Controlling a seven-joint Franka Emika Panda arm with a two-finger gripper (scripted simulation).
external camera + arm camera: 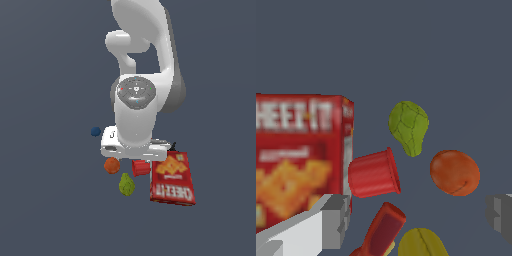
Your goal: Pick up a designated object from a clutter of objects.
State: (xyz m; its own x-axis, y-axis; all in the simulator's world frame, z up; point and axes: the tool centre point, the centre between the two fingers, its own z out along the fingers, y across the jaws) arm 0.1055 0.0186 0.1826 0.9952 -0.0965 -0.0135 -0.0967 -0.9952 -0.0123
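The designated object, a bumpy yellow-green pear-shaped fruit (126, 184) (409, 127), lies on the floor at the near edge of the clutter of objects. Beside it are an orange ball (112, 165) (454, 172) and a red cup-shaped block (141, 167) (373, 173). My gripper (416, 217) is open, with both grey fingers (331, 220) apart and nothing held. It hangs over the clutter, short of the fruit. In the exterior view the white hand (131, 146) hides the fingers.
A big red Cheez-It box (173, 178) (301, 155) lies right beside the red block. A tiny blue ball (96, 131) sits apart on the exterior view's left. Between the fingers lie another red piece (383, 230) and a yellow rounded object (422, 243), cut off by the frame.
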